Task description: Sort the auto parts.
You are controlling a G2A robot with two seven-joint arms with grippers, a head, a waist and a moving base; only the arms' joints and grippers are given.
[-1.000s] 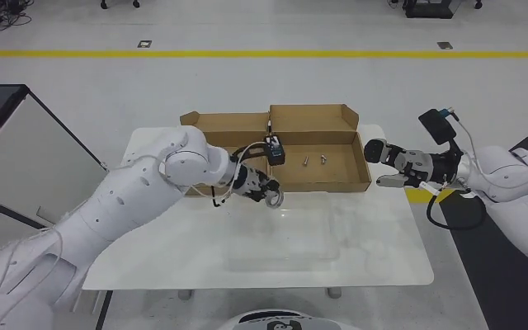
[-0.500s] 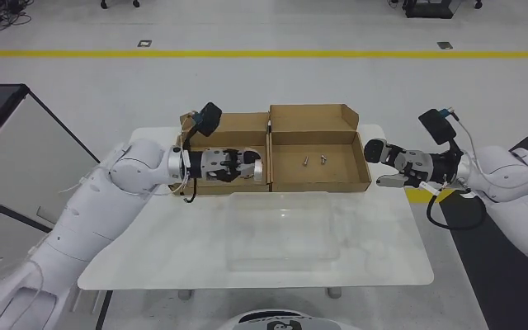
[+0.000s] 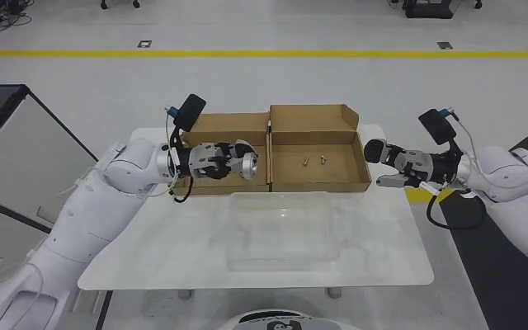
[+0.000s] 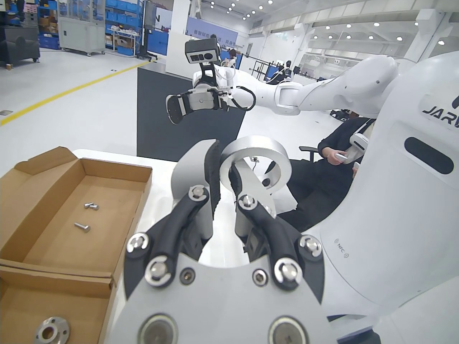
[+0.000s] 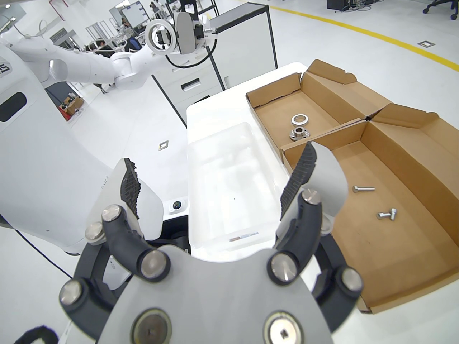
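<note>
Ring point(image 4: 266, 147) of bright metal sits clamped between the fingers of the left gripper point(image 4: 223, 170), one finger inside its hole and one outside. In the top view this gripper point(image 3: 237, 162) hangs over the front part of the left cardboard box point(image 3: 221, 121), lifted clear of the box floor. Inside that box lie 2 more parts, a flat ring point(image 5: 299, 119) and a flanged hub point(image 5: 298, 133), close together. The right cardboard box point(image 3: 315, 116) stands touching the left one and holds 3 bolts point(image 5: 363, 189), near each other on its floor. The right gripper point(image 5: 218, 159) has its jaws spread wide and grasps nothing; it hovers off the right edge of the table point(image 3: 247, 276), just beside the right box. A clear plastic tray point(image 3: 285, 239) rests on the table in front of both boxes.
</note>
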